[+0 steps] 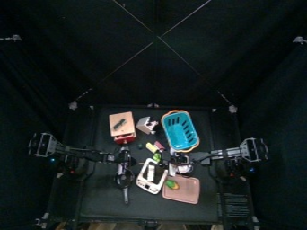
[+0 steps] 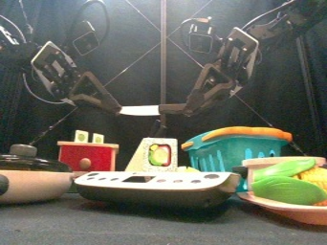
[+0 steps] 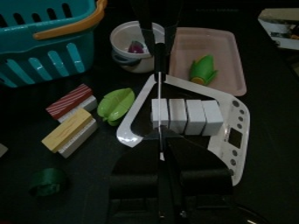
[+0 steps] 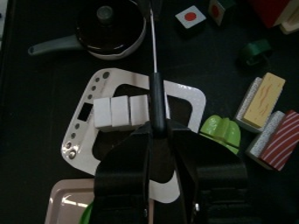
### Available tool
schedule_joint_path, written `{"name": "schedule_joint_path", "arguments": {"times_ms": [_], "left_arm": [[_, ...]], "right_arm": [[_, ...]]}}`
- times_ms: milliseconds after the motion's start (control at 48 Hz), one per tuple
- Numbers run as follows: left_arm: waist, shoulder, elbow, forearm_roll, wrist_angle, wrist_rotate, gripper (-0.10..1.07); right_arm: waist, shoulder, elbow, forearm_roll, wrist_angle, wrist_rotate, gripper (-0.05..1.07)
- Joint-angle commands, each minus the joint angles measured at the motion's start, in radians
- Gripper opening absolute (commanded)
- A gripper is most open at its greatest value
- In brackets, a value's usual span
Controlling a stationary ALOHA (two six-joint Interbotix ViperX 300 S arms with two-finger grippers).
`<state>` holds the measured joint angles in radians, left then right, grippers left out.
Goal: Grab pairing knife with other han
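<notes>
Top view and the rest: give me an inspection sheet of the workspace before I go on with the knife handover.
Surface: black table, crowded in the middle.
Job's things: knife held in the air above the scale.
Clutter: teal basket, pink tray, pan.
Grippers: right pincer shut on the knife's handle; left pincer at the blade end, grip unclear.
Cables: loops on the arms, clear of the table.
Surroundings: black curtains, a frame post and crossed wires.
</notes>
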<state>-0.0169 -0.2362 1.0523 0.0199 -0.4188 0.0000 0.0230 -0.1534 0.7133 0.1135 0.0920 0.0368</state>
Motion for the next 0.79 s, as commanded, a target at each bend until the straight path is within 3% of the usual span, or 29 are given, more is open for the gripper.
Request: {"name": "schedule_joint_path", "arguments": {"times_ms": [0,333,521,771], "left_arm": [[-0.002,-0.003,-0.017,-0.003,-0.006,0.000,0.38],[-0.002,-0.003,-0.032,-0.003,-0.006,0.002,0.38],[-0.002,-0.002,-0.032,-0.003,-0.006,0.000,0.38],[-0.002,-0.002,-0.032,-0.003,-0.006,0.002,0.38]], "right_arm": [[0.000,-0.025,-0.014,-0.003,-0.003,-0.003,0.52],[0.002,-0.023,-0.006,0.003,-0.002,-0.003,0.52],[0.002,-0.023,-0.006,-0.002,-0.002,-0.003,0.35],[0.000,-0.023,-0.011,-0.002,-0.002,-0.003,0.34]]}}
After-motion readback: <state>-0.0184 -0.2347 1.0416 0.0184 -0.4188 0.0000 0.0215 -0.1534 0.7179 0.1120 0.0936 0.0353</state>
